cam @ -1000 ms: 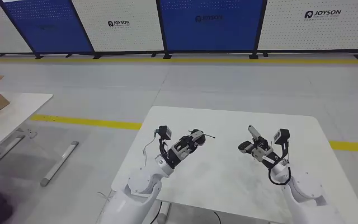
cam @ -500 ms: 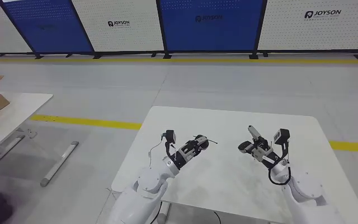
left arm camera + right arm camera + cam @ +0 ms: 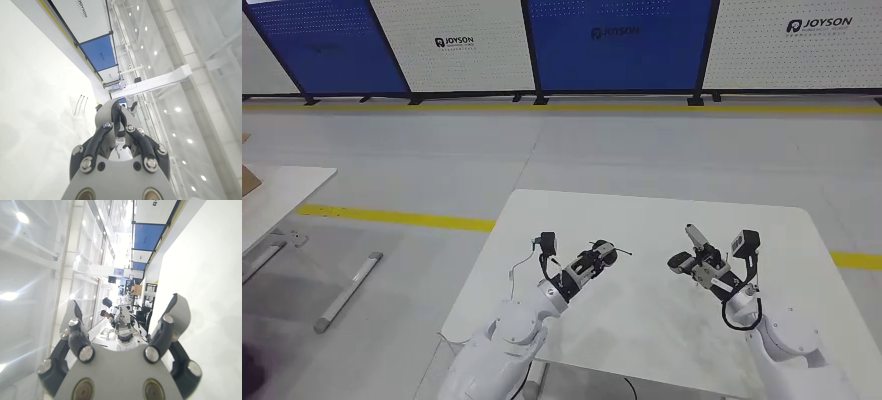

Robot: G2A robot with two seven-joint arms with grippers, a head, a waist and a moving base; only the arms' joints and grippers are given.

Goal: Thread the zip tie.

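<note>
Over the white table (image 3: 642, 215), left of its middle, my left gripper (image 3: 604, 250) is shut on a thin black zip tie (image 3: 621, 251). The tie's free end sticks out toward the right arm. In the left wrist view the two fingers (image 3: 113, 111) are pressed together, and the tie itself is hidden between them. My right gripper (image 3: 686, 250) hangs over the right half of the table. It is open and empty, its fingers (image 3: 177, 306) spread wide. It points at the left gripper (image 3: 122, 321), with a gap between them.
Three spare zip ties (image 3: 81, 103) lie side by side on the table beyond the left gripper, under the right gripper. A second white table (image 3: 272, 200) stands off to the left across the floor.
My left arm has shifted to the right, carrying the zip tie closer to the table's middle. The right arm has kept still.
</note>
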